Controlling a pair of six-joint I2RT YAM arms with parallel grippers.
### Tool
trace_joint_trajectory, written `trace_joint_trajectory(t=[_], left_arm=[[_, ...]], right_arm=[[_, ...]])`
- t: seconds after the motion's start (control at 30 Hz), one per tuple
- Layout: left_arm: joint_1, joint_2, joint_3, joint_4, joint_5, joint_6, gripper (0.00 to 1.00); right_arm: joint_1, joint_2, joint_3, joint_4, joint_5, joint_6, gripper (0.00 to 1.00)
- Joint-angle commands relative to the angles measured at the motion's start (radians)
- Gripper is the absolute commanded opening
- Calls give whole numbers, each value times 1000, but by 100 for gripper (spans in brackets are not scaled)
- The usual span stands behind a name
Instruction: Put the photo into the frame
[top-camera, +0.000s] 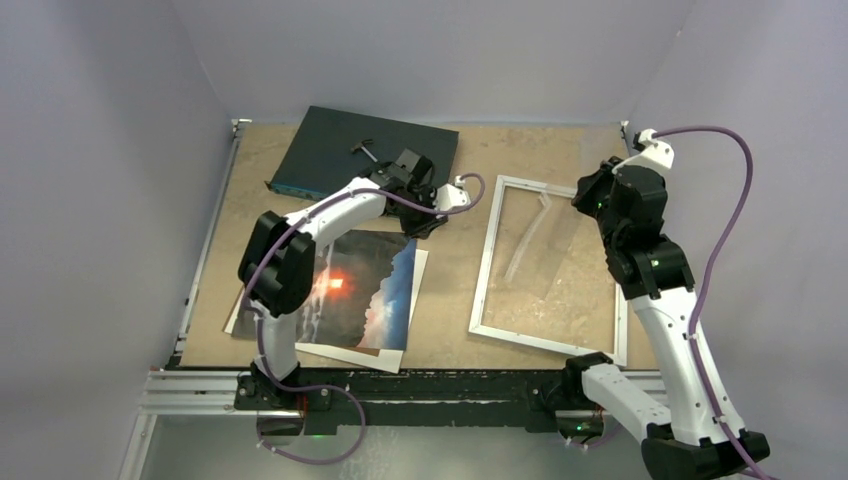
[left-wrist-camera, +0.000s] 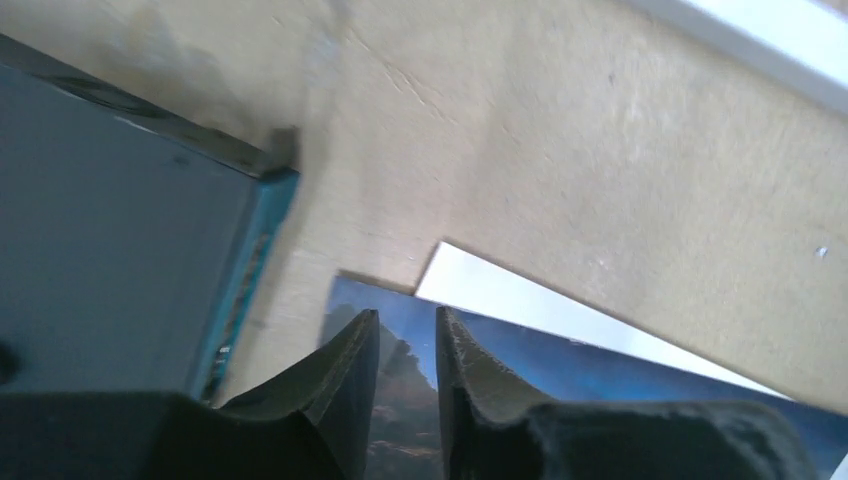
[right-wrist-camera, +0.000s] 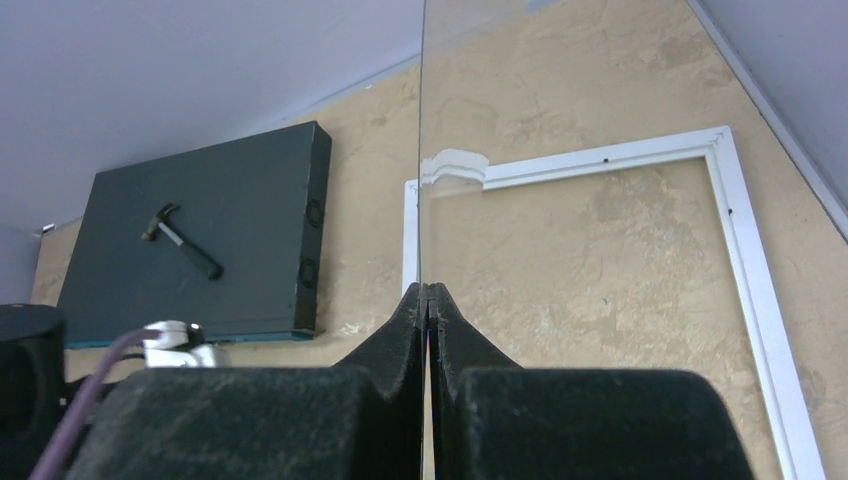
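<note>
The photo (top-camera: 370, 290), a dark cloudy print with an orange glow and a blue right edge, lies flat at the table's near left. My left gripper (top-camera: 432, 222) hovers over its far right corner. In the left wrist view the gripper (left-wrist-camera: 408, 318) has a narrow gap between its fingers, and the photo (left-wrist-camera: 600, 370) shows through it from beneath. The white frame (top-camera: 487, 265) lies flat at the right. My right gripper (top-camera: 585, 195) is shut on the clear glass pane (top-camera: 545, 250), holding it tilted up over the frame (right-wrist-camera: 745, 260). The right wrist view sees that pane (right-wrist-camera: 422, 150) edge-on.
A dark flat box (top-camera: 340, 150) with a small hammer (top-camera: 365, 150) on top lies at the back left, close behind the left gripper. A white sheet (left-wrist-camera: 520, 295) pokes out from under the photo. Grey walls enclose the table.
</note>
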Motion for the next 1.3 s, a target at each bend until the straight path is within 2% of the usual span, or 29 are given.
trace_joint_trajectory(t=[0.0,0.07,0.47,0.67,1.27], left_arm=[[1,65,-29,-52,3,45,21],[1,101,-8,-59,3,37,16],[52,202,30,279,-101,-172,18],[81,299,156,296,-163,-217,17],[127,422,355,309,-264,-281,17]], right_arm=[[-5,-9,0,35,-9,7,0],[-5,-12,-1,35,-11,9,0],[-5,-36,-39,62,-52,22,0],[-5,-36,-49,63,-66,21,0],[-5,-36,-72,71,-105,19,0]])
